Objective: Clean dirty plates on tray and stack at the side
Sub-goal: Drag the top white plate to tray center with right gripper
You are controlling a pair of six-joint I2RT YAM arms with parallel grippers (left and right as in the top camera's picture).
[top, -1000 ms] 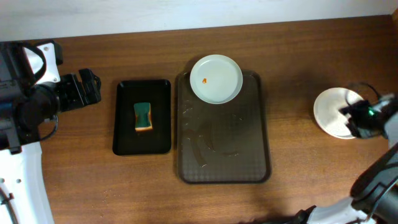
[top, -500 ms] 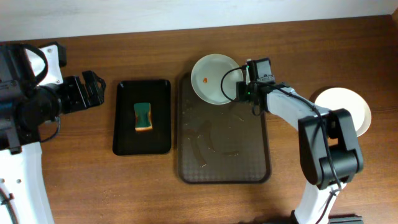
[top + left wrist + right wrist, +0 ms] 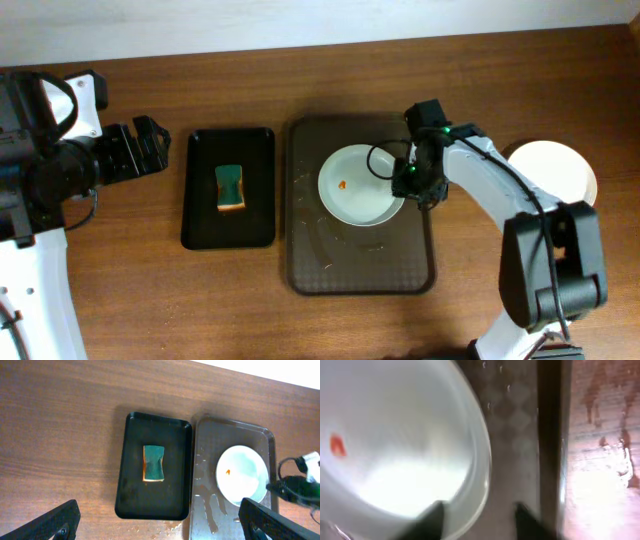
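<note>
One white plate (image 3: 360, 190) with an orange-red smear lies in the middle of the dark brown tray (image 3: 360, 262). My right gripper (image 3: 410, 182) is opening at its right rim, one finger over the plate's inside and one outside over the tray. The right wrist view shows the plate (image 3: 395, 445), the tray (image 3: 520, 435) and my right gripper (image 3: 479, 517). More white plate (image 3: 560, 172) rests on the table right of the tray; I cannot tell how many. My left gripper (image 3: 150, 148) is open and empty, high at the left. Its view shows the plate (image 3: 245, 482) and tray (image 3: 205, 460).
A smaller black tray (image 3: 200, 215) left of the brown tray holds a green and yellow sponge (image 3: 230, 187), which also shows in the left wrist view (image 3: 153, 462). The brown tray's surface has wet streaks. The table's far edge meets a white wall.
My right arm came from the stack at the right to the plate at the tray's top edge, took its rim and drew it down to the tray's middle. The left arm stayed.
</note>
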